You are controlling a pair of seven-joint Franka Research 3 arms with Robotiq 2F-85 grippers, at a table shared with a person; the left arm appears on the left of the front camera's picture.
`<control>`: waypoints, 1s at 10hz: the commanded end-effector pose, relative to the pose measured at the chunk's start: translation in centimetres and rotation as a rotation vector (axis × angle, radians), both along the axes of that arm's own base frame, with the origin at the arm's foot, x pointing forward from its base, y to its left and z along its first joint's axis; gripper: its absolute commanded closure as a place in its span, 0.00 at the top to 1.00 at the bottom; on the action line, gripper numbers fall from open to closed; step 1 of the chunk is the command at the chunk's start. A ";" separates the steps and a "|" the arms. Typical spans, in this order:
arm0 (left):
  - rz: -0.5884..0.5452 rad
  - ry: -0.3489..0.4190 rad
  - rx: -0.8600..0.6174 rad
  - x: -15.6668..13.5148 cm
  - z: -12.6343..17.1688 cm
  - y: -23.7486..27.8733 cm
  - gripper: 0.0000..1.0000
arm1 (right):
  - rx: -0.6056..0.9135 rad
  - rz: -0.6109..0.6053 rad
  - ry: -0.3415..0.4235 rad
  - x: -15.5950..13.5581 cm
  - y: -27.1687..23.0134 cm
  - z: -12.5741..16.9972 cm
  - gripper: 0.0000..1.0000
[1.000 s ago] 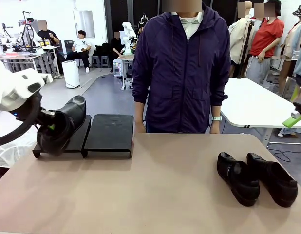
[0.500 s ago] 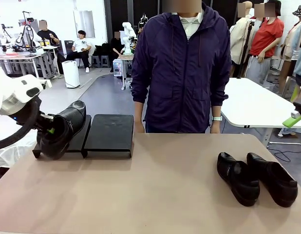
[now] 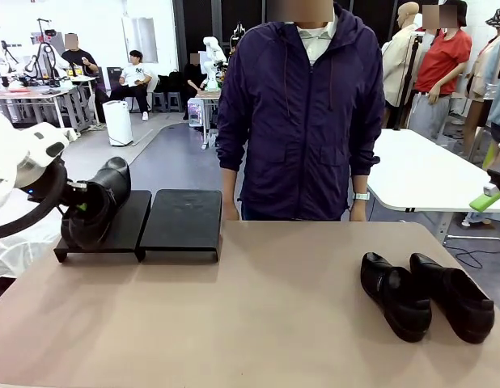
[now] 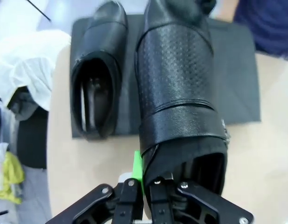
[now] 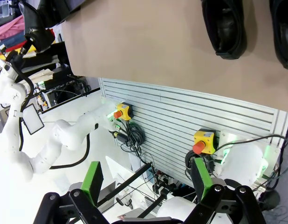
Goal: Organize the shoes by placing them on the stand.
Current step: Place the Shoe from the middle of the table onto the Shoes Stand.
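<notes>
The held shoe hung over the left part of the stand, tilted with its toe raised toward the far side and its heel low toward the robot. Whether its sole touched the stand could not be told. In the left wrist view this held shoe ran lengthwise across the dark stand, its heel end reaching out past the stand's near edge over the tabletop. The left pincer was pressed together on the rim at the heel of the held shoe, one green pad showing against the leather.

Just beside it, a placed shoe lay flat on the stand, parallel to the held one, opening upward, nearer the stand's outer end. The right half of the stand was bare.

Well apart from the stand, on the right side of the tabletop, an inner shoe and an outer shoe lay side by side, close together, toes toward the far side.

The right pincer was spread wide and held nothing. It hung off the tabletop's right side, well above table height.

A person in a dark purple jacket stood at the far edge, between the stand and the pair of shoes, arms hanging down.
</notes>
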State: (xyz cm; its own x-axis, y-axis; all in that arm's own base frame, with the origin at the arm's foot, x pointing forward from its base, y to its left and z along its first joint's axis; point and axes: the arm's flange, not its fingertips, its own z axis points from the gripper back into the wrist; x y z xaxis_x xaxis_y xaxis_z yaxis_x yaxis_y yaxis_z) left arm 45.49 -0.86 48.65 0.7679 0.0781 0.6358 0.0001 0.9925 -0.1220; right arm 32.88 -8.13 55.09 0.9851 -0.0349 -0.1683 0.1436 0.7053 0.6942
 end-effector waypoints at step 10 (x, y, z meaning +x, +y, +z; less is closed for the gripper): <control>-0.061 -0.090 0.004 8.7 -6.2 -0.2 0.00 | 0.014 0.009 -0.011 0.1 0.0 0.3 1.00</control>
State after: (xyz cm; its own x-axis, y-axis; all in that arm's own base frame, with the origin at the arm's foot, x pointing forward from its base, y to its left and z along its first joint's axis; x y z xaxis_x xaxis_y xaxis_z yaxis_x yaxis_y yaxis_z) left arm 53.16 -2.19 43.04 0.7425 0.0320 0.6691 0.0567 0.9923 -0.1104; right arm 32.88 -8.13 55.09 0.9851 -0.0349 -0.1683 0.1436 0.7053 0.6942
